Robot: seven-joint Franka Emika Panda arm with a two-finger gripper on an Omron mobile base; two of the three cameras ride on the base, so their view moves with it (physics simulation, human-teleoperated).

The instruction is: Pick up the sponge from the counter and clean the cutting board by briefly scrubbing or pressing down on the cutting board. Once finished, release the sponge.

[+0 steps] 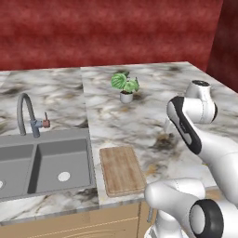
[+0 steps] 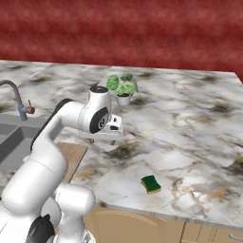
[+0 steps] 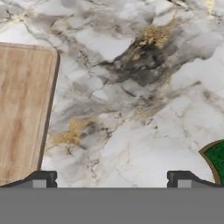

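Observation:
The sponge [image 2: 151, 184] is a small dark green block with a yellow underside. It lies on the marble counter [image 2: 190, 128] near the front edge. A corner of the sponge [image 3: 217, 160] shows at the right edge of the hand view. The wooden cutting board [image 1: 122, 169] lies flat by the sink, and the cutting board [image 3: 22, 109] is on the left in the hand view. My gripper [image 3: 111, 179] hovers above bare counter between board and sponge. It is open, fingertips [image 3: 42, 178] wide apart with nothing between them. The gripper [image 2: 108, 140] points downward, well behind and left of the sponge.
A grey double sink [image 1: 42, 165] with a curved faucet [image 1: 27, 116] sits left of the board. A small potted plant [image 1: 125, 86] stands further back on the counter. A red wall runs behind, and tan cabinets [image 2: 156, 225] lie below the counter edge.

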